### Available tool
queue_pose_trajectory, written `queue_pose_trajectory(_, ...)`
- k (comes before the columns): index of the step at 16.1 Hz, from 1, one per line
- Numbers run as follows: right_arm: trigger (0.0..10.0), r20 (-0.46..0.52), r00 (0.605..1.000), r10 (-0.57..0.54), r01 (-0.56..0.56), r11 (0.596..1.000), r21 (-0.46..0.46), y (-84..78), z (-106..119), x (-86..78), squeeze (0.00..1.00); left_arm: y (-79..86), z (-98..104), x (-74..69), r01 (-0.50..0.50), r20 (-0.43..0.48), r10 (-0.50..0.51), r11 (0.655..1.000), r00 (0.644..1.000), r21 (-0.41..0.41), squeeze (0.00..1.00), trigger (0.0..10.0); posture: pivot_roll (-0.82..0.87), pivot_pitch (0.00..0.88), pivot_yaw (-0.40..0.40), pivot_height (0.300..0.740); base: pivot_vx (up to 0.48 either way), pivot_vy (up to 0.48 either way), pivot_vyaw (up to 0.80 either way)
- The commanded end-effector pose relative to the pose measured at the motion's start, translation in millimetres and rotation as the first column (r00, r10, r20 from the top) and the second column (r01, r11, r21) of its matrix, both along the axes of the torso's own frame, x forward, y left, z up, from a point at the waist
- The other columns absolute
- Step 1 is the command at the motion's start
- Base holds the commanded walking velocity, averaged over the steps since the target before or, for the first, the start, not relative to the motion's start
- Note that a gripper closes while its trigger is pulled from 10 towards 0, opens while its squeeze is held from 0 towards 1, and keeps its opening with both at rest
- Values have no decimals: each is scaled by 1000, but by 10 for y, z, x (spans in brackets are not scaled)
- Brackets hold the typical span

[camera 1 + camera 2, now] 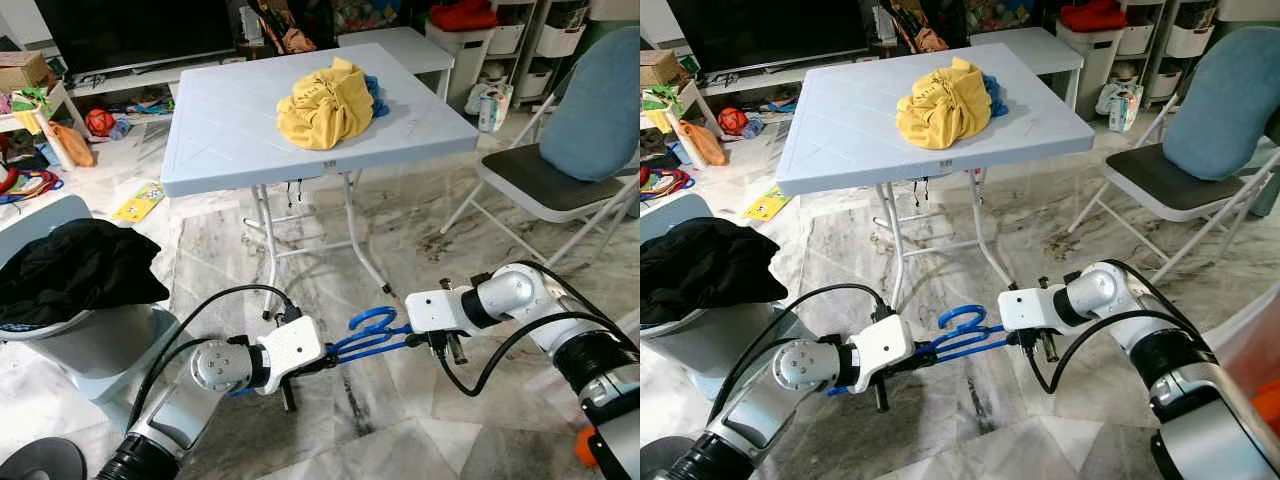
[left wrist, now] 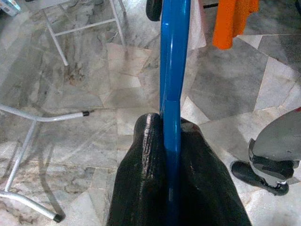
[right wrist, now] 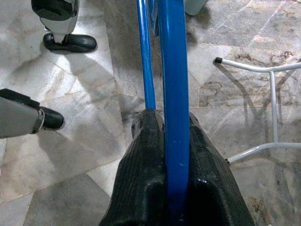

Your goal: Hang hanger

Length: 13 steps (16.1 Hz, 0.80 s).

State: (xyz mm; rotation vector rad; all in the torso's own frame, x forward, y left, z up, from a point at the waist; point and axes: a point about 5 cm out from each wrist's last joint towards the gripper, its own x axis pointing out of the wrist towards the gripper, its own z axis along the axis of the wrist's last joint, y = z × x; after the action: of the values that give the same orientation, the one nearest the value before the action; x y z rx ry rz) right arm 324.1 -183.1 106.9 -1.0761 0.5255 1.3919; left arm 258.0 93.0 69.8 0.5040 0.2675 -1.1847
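A blue plastic hanger [image 1: 368, 335] hangs level above the marble floor, held between both arms in front of me. My left gripper [image 1: 325, 361] is shut on its left end; in the left wrist view the black fingers [image 2: 150, 179] pinch the blue bar [image 2: 172, 70]. My right gripper [image 1: 410, 338] is shut on the hanger's right end, and the right wrist view shows its fingers [image 3: 146, 179] clamped around the blue bar [image 3: 173, 75]. A yellow garment [image 1: 325, 105] lies bunched on the light blue folding table [image 1: 220, 130] ahead.
A bin with black clothing [image 1: 75, 270] stands at my left. A folding chair with a blue cushion [image 1: 590, 110] is at the right. Toys and clutter [image 1: 60, 130] line the far left, shelving with bins [image 1: 520, 40] the far right. The table's metal legs [image 1: 355, 240] stand just ahead.
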Motion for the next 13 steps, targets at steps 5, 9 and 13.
queue_pose_trajectory(5, 0, 85, 996, -30, 34, 998, -43, -69, 52, 93, 0, 34, -25, 8, -48, 19, 48, 999, 999, -10, 1000, 10000, -134, 0, 68, 740, 0, 0, 0)
queue_pose_trajectory(9, 0, 217, 967, -135, 140, 990, -9, -64, 27, 196, 0, 53, 24, -10, -90, 50, 92, 995, 994, -47, 1000, 10000, -124, 0, 57, 740, 0, 0, 0)
queue_pose_trajectory(13, 0, 243, 897, -370, 350, 929, 120, -110, -97, 238, 0, 281, 90, 43, -366, 199, 390, 919, 899, -147, 1000, 10000, -108, 0, 44, 740, 0, 0, 0)
